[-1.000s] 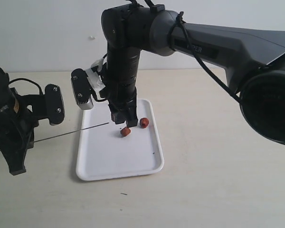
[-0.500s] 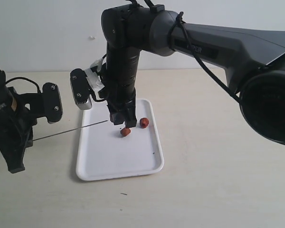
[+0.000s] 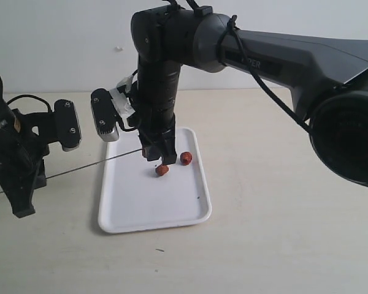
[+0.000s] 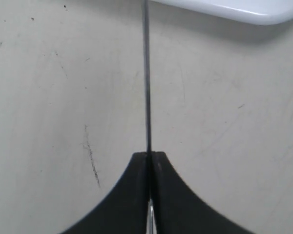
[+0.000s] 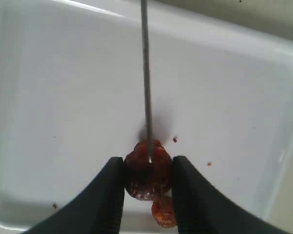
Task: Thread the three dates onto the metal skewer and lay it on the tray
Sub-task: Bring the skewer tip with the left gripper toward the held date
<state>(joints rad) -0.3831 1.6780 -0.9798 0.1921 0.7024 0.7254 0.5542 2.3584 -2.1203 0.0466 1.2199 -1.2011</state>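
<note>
My right gripper (image 5: 148, 162) hangs over the white tray (image 3: 132, 211) and is shut on a reddish-brown date (image 5: 147, 178). The tip of the thin metal skewer (image 5: 146, 73) touches the top of that date. Two more dates lie on the tray under and beside the gripper (image 3: 157, 155): one (image 3: 162, 170) just below it, one (image 3: 186, 158) to its right. My left gripper (image 4: 149, 155) is shut on the skewer (image 4: 146, 73), left of the tray. In the exterior view the skewer (image 3: 86, 165) slants up from the left arm (image 3: 15, 159) to the right gripper.
The tray's rounded corner (image 4: 263, 14) lies just ahead of the left gripper. Dark scratch marks show on the beige table (image 3: 161, 250) (image 4: 90, 156). Small reddish crumbs (image 5: 175, 140) dot the tray. The right arm's thick links (image 3: 282, 58) span the upper right.
The left arm has risen a little, and the skewer's tip has lifted and closed in on the right gripper. The right gripper and the two dates on the tray have stayed put.
</note>
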